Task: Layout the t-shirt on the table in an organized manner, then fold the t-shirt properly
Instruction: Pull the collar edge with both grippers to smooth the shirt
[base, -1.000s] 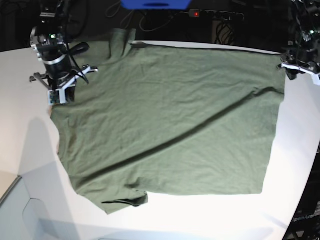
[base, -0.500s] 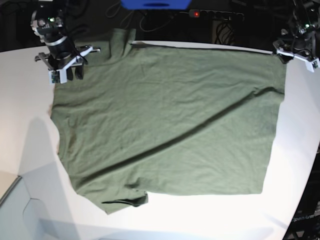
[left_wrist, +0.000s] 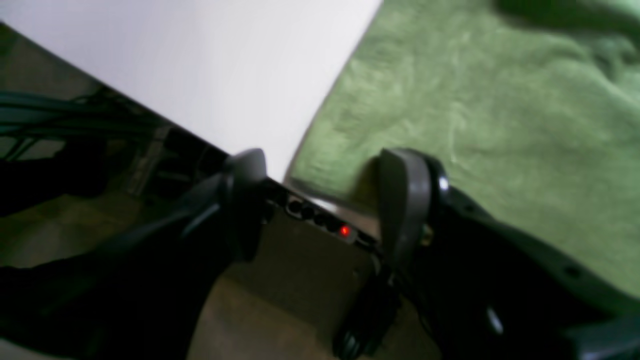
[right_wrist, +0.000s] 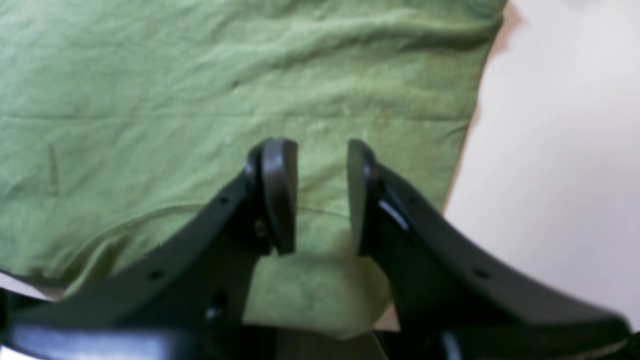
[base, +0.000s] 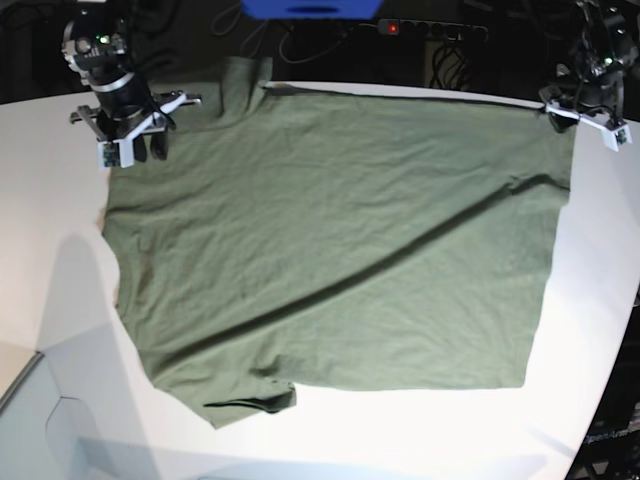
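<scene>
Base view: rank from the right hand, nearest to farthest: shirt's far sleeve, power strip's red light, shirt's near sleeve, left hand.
From the right hand, at the far left of the view:
1. Far sleeve, just beside it, far edge.
2. Near sleeve, front left, and red light, back centre: too close to call.
3. Left hand, far right corner.

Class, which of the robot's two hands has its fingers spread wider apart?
The left hand, over the t-shirt corner at the table edge; the right hand shows a narrower gap.
</scene>
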